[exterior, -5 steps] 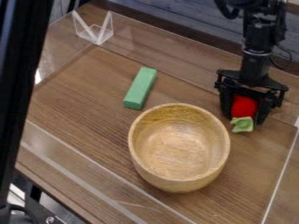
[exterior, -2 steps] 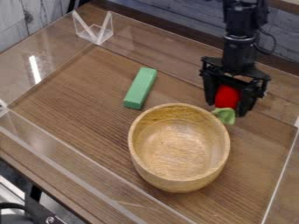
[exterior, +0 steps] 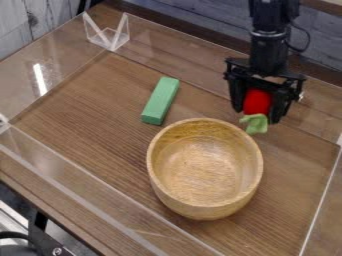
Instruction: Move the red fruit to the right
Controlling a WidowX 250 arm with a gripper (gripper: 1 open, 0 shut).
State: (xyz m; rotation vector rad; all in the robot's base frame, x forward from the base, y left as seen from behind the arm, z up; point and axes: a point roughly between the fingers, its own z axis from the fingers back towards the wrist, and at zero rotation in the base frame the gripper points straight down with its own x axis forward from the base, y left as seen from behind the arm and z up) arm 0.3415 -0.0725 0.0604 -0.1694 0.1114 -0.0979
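Observation:
The red fruit, a small strawberry, sits between the black fingers of my gripper at the right of the table. Its light green cap hangs below the fingertips, just beyond the far right rim of the wooden bowl. The gripper points almost straight down and grips the fruit, with the jaws set wide. Whether the fruit is clear of the tabletop I cannot tell.
A long green block lies left of the gripper, beyond the bowl. A clear plastic wall rings the wooden tabletop, and a clear folded stand sits at the far left corner. Bare wood lies right of the gripper.
The gripper has moved up and to the left in the picture, and the red fruit with its green cap has travelled with it. The bowl and green block stayed put.

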